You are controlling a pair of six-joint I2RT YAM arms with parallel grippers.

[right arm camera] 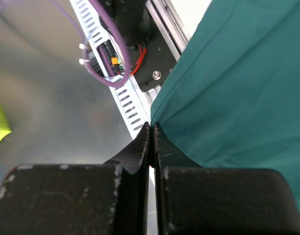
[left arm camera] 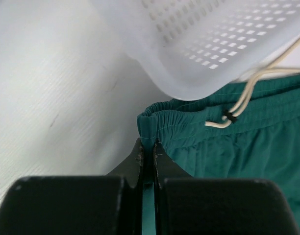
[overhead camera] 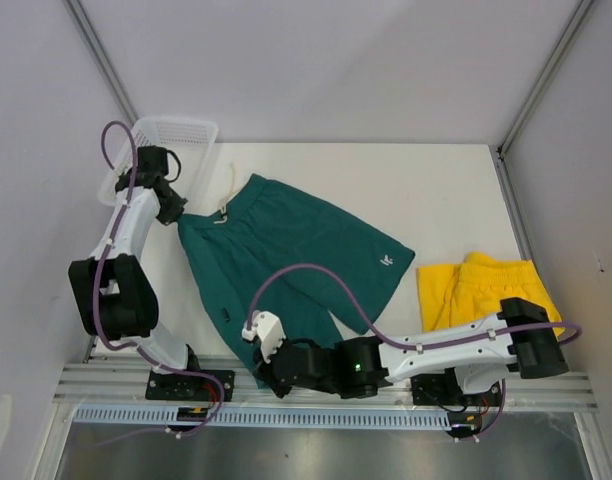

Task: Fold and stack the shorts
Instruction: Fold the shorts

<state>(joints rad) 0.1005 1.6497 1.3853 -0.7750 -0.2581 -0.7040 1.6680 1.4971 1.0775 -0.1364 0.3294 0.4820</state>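
Note:
The dark teal shorts (overhead camera: 286,250) are spread over the middle of the table, their left side held up off it by both grippers, with the pale drawstring (overhead camera: 224,212) at the waistband on the far left. My left gripper (overhead camera: 178,213) is shut on the waistband corner (left arm camera: 149,128) beside the basket, and its jaws (left arm camera: 149,146) pinch the fabric. My right gripper (overhead camera: 258,378) is shut on the hem corner of a leg (right arm camera: 152,125) at the table's near edge. The teal fabric (right arm camera: 238,88) runs off to the right of its jaws. The yellow shorts (overhead camera: 486,290) lie crumpled at the right, and neither gripper touches them.
The white mesh basket (overhead camera: 171,150) stands at the far left corner, and its rim (left arm camera: 213,44) overhangs the waistband. The slotted metal rail (overhead camera: 326,395) and the arm bases run along the near edge. The left arm's base and its cables (right arm camera: 115,54) lie just beyond my right gripper.

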